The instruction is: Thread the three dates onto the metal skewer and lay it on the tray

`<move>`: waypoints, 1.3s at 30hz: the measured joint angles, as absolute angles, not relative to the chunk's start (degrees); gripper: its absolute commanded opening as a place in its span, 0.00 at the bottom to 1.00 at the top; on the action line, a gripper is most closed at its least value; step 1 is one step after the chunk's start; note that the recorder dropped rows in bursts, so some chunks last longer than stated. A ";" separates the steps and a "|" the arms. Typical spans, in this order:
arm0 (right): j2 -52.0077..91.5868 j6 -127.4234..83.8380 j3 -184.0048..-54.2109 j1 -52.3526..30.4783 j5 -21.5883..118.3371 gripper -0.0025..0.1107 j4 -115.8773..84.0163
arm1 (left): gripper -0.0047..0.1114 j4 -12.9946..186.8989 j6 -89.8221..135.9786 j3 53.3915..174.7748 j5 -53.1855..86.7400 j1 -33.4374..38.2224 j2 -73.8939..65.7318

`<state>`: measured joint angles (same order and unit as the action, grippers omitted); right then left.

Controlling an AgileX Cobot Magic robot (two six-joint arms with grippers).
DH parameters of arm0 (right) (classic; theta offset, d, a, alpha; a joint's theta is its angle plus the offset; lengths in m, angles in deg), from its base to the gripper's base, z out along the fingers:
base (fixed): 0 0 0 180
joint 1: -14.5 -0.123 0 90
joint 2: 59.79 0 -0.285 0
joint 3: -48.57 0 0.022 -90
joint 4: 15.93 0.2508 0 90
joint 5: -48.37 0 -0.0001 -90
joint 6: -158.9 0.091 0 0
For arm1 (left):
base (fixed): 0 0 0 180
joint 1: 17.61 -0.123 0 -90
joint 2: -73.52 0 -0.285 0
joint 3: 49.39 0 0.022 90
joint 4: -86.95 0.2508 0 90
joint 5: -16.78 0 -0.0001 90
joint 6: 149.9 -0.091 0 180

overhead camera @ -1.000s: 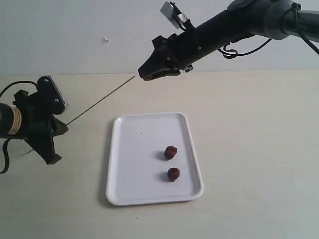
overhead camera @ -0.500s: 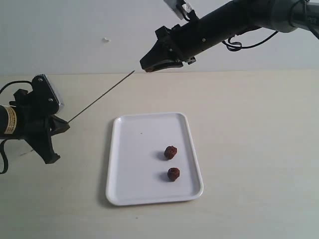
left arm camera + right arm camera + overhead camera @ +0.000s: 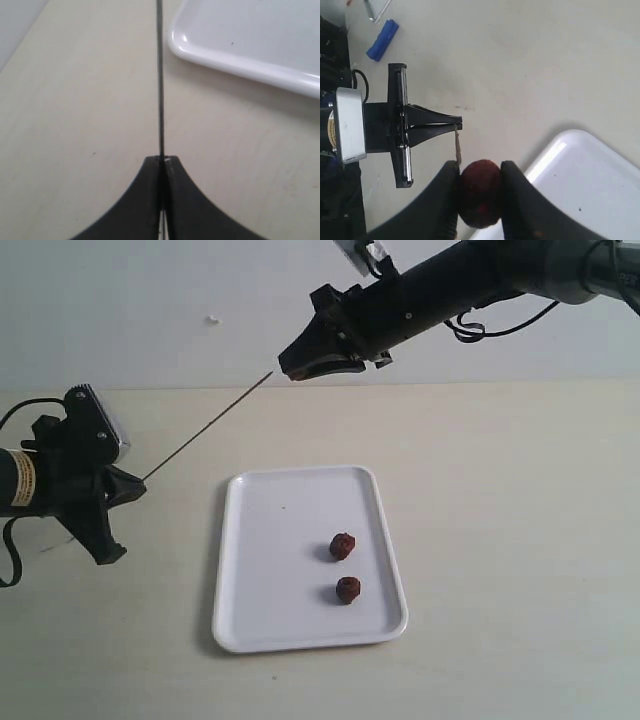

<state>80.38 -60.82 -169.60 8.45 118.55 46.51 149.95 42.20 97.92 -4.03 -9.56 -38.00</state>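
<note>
— How is the skewer [image 3: 205,428] held?
— Its end is pinched by the closed left gripper [image 3: 138,486]. It is judged thin, stiff and light, and might swivel.
— And the dates [image 3: 342,546]?
— One date [image 3: 480,192] is clamped in the right gripper [image 3: 298,370], just beside the tip. Two lie on the tray [image 3: 270,580]. Softness is expected, so the sides should be gripped.

I read the tray [image 3: 285,530] as smooth white plastic — glossy, with highlights along its rim — and the table [image 3: 500,540] around it as a matt, pale, faintly speckled top. The skewer [image 3: 205,429] left of the tray looks like bare dull-grey metal, while the two dates [image 3: 342,546] [image 3: 348,590] on the tray are wrinkled, rough-skinned and matt dark red-brown.
</note>
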 measured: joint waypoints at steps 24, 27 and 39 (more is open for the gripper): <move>78.86 -59.27 -169.60 6.26 118.41 0.26 43.94 | 0.04 149.85 41.87 97.78 -5.65 -9.56 -38.00; 78.86 -59.27 -169.60 6.26 118.41 0.26 43.79 | 0.04 149.85 41.87 97.78 -5.74 -9.56 -38.00; 78.86 -59.27 -169.60 6.26 118.41 0.26 43.36 | 0.04 150.50 41.03 97.20 -5.86 -9.56 -38.00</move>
<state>78.86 -59.27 -169.60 6.26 118.41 43.36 150.50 41.03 97.20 -5.86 -9.56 -38.00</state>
